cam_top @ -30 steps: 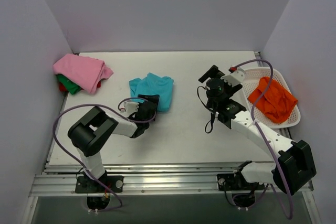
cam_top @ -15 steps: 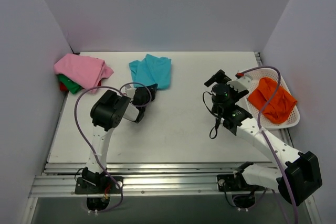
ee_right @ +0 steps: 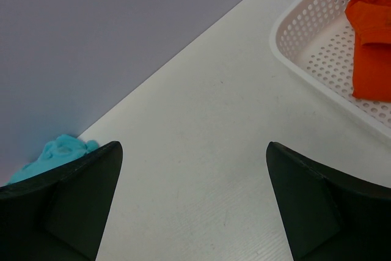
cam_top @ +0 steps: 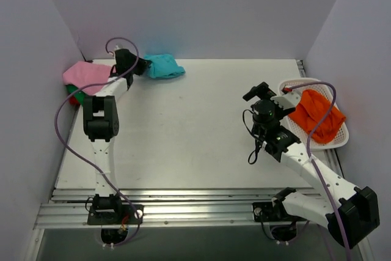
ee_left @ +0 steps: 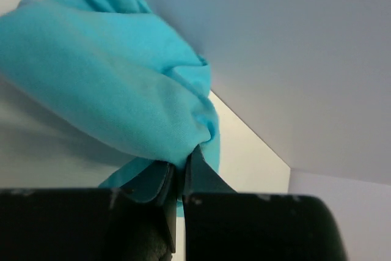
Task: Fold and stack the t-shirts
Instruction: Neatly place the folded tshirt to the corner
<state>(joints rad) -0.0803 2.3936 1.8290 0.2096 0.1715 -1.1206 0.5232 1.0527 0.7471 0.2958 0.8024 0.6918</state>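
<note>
Left wrist view: the left tool (ee_left: 181, 169) grips the teal t-shirt (ee_left: 110, 90) at the worktop's (cam_top: 195, 126) far edge, near the pink t-shirt (cam_top: 91, 76). The right tool (ee_right: 192, 145) stands wide open beside the basket (ee_right: 311, 50).

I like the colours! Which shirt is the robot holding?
The teal t-shirt: the left gripper is shut on it. The pink t-shirt lies untouched in the corner, the orange t-shirt in the basket.

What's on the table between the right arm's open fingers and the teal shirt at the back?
Nothing: the right wrist view shows only bare white table between the right fingers and the teal shirt.
</note>
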